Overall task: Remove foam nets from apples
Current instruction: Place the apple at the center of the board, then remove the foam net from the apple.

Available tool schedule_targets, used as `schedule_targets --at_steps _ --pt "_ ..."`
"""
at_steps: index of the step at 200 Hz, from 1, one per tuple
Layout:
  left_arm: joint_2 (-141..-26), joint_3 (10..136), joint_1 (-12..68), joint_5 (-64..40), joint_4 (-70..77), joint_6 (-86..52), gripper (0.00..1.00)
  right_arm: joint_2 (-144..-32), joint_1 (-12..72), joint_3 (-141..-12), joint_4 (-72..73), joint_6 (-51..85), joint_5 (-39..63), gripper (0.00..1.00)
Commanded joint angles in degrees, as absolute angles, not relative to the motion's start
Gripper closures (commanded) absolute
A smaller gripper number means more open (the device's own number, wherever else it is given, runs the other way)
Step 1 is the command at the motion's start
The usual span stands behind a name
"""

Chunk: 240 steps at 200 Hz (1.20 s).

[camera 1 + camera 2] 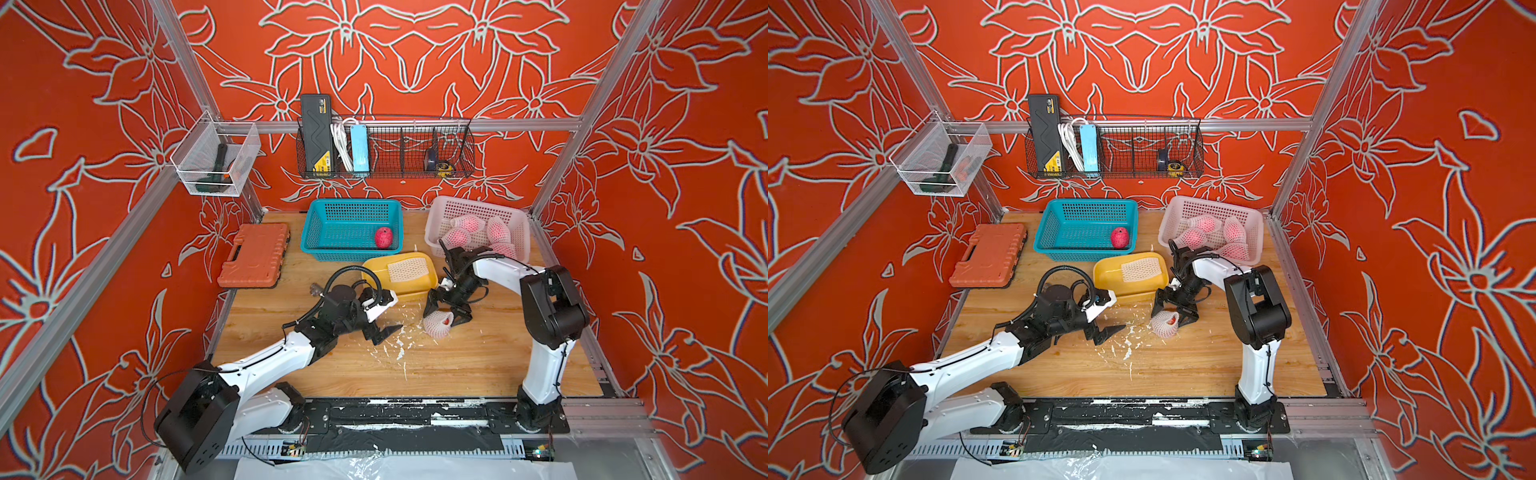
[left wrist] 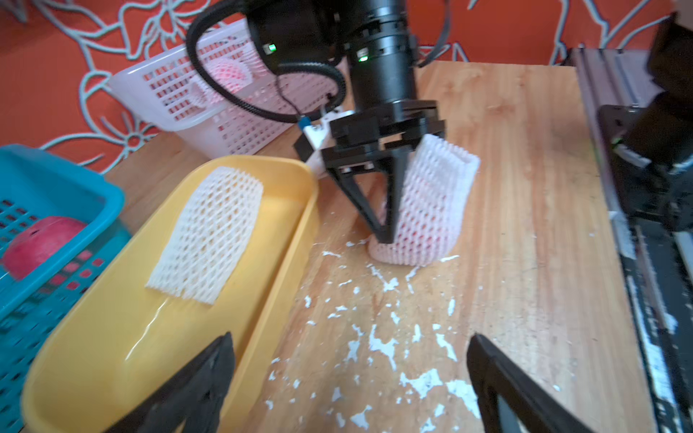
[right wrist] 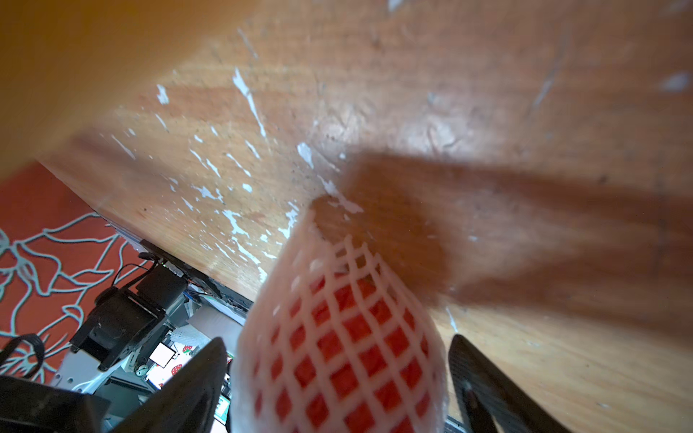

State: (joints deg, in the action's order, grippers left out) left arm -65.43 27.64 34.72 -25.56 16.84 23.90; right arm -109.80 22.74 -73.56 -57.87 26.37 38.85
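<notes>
One apple in its foam net [image 1: 438, 326] [image 1: 1163, 326] [image 2: 431, 210] [image 3: 337, 292] rests on the wooden table. My right gripper [image 1: 445, 316] [image 1: 1172, 316] [image 3: 337, 339] points down over it, open, a finger on each side with a small gap to the mesh. My left gripper [image 1: 384, 332] [image 1: 1108, 332] [image 2: 350, 337] hangs open and empty over the table to its left. An empty foam net [image 1: 409, 268] [image 2: 206, 232] lies flat in the yellow tray [image 1: 374, 266] [image 2: 93, 356]. A bare apple [image 1: 383, 237] [image 2: 41, 243] sits in the teal basket [image 1: 309, 224]. Several netted apples [image 1: 467, 224] fill the pink basket [image 1: 478, 205].
White foam crumbs [image 1: 399, 345] [image 2: 386, 345] litter the table between the grippers. An orange tool case [image 1: 254, 255] lies at the left edge. A black wire rack [image 1: 386, 149] and a white mesh bin [image 1: 214, 160] hang on the walls.
</notes>
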Motion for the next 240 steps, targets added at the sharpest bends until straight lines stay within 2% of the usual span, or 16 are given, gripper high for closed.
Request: schedule_targets --at_steps 1,65,131,203,240 --pt "-66.53 29.06 37.15 -29.26 17.99 25.53 0.04 -110.4 21.91 -75.15 -59.41 26.09 38.34 0.04" --pt "-75.41 32.63 45.16 -28.97 21.08 25.0 0.04 -110.78 20.41 -75.9 -57.62 27.95 38.1 0.01" --pt "-81.11 36.85 48.83 -28.14 21.81 26.1 0.06 -107.3 18.29 -74.22 -56.07 29.15 35.46 0.01" --pt "-84.93 40.04 50.48 -27.33 21.94 25.47 0.13 -97.83 17.4 -71.39 -51.72 30.79 31.33 0.01" --pt "-89.04 42.99 50.8 -27.6 22.69 24.9 0.15 -91.08 17.32 -69.4 -48.75 29.47 23.64 0.01"
